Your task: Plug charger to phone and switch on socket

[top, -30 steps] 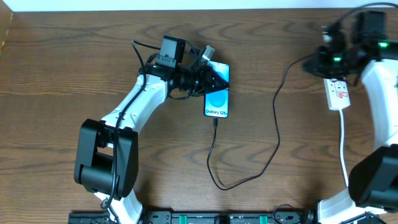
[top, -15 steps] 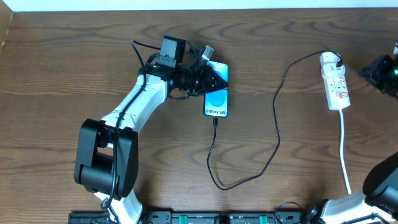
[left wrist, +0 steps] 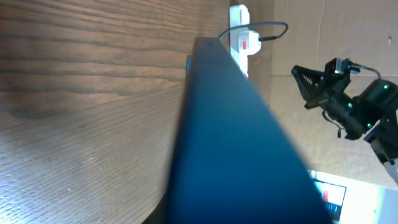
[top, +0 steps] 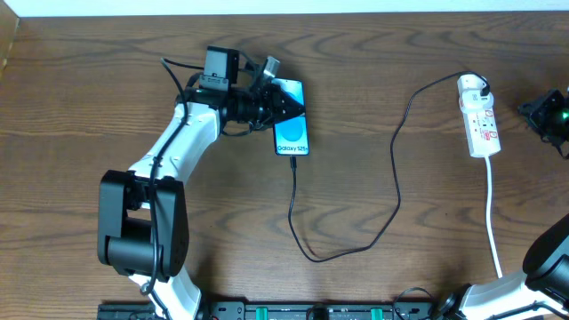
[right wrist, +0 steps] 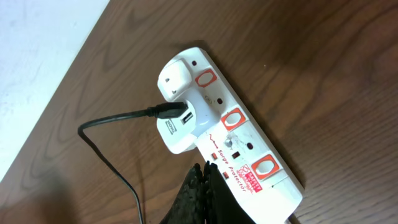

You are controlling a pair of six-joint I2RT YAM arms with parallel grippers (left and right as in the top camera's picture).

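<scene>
up close the phone (left wrist: 236, 143) is a blurred dark slab hiding the left jaws.

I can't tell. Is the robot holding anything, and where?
The left fingers grip the phone by its top end; the right fingers hold nothing.

Dark brown wood-grain table (top: 71, 107) fills the scene; a white strip of wall (top: 267, 5) runs along its far edge

**What I Can Read**

The phone (top: 289, 120) on the left shows dark "Galaxy S25+" on its blue screen. On the white socket (right wrist: 239, 134) below my right wrist, red script reads "Surge Protector". The small red label (right wrist: 254, 176) beside it is too fine to read.
</scene>
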